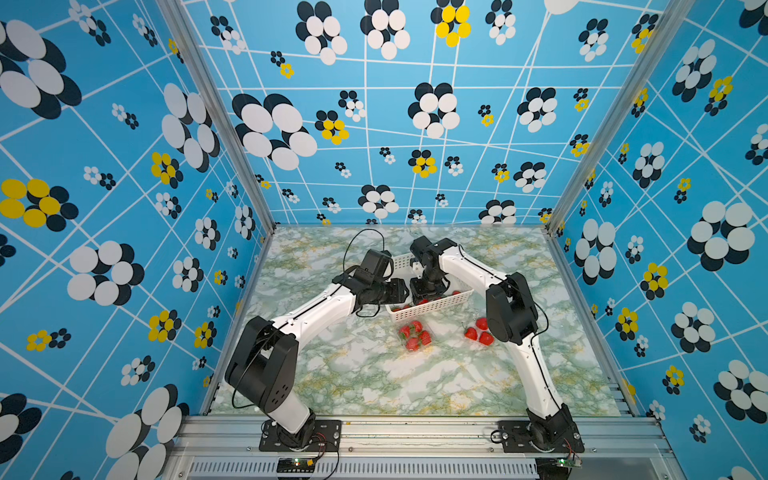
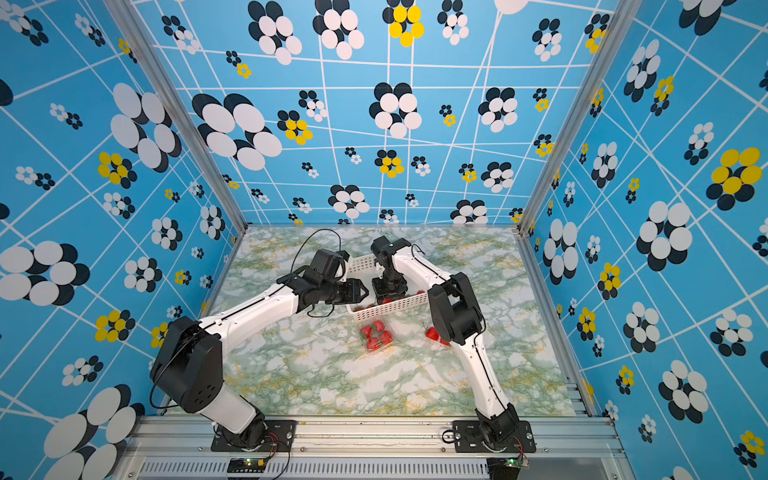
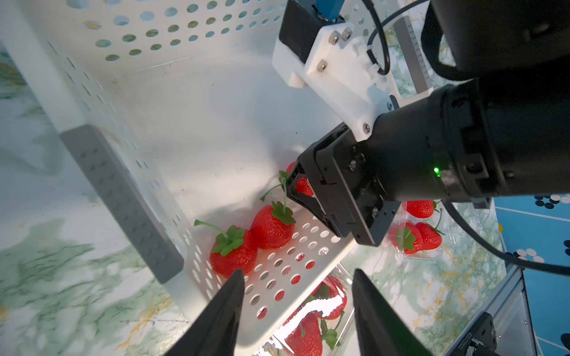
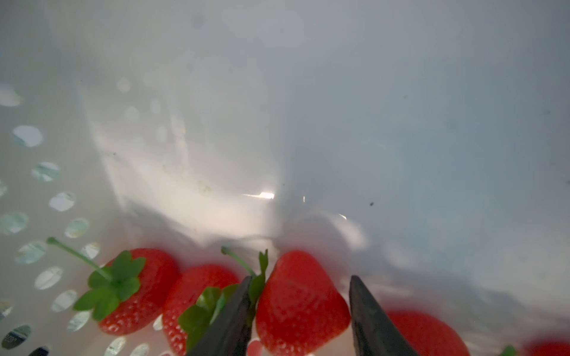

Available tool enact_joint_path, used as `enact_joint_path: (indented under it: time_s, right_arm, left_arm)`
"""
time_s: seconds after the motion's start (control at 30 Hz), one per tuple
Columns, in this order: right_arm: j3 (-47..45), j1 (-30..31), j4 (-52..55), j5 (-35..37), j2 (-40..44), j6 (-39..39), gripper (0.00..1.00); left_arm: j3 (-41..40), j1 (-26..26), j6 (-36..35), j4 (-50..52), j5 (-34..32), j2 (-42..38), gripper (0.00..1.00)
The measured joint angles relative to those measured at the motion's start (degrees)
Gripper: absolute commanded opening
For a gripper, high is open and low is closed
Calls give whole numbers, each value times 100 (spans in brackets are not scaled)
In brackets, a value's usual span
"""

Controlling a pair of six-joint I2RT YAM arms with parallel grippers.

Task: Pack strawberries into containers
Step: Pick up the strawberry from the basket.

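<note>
Marble-patterned table (image 1: 374, 382) holds a white basket (image 1: 432, 309). Only the right wrist view shows five strawberries (image 4: 135, 292) inside, with the right gripper (image 4: 299, 277) closing on one strawberry (image 4: 300, 308). The left gripper (image 3: 298, 271) has its jaws apart, empty. A top view shows two containers (image 1: 433, 332), holding four and three.

No text reads clearly; one printed sticker (image 3: 469, 340) is too small.

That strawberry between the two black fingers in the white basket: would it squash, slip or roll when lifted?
The strawberry looks glossy and tapered, so it may slip from the right gripper. Its rounded body would probably roll on the smooth floor of the basket if nudged. It is small beside the basket, so likely light. Softness cannot be told.
</note>
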State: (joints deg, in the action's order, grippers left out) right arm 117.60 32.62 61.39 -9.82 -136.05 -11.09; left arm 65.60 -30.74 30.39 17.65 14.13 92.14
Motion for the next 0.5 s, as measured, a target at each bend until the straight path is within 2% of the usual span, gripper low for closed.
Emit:
enact_joint_path:
  time_s: [0.2, 0.3, 0.43, 0.5]
  right_arm:
    - [4, 0, 17, 2, -50, -2, 46]
    - [4, 0, 22, 0, -50, -2, 40]
    - [7, 0, 22, 0, -50, 0, 26]
    - [7, 0, 22, 2, -50, -2, 25]
  left_arm:
    - [-92, 11, 2, -9, 0, -13, 58]
    - [-129, 33, 2, -9, 0, -26, 58]
    - [-153, 42, 2, -13, 0, -48, 58]
    - [-160, 42, 2, -15, 2, -61, 57]
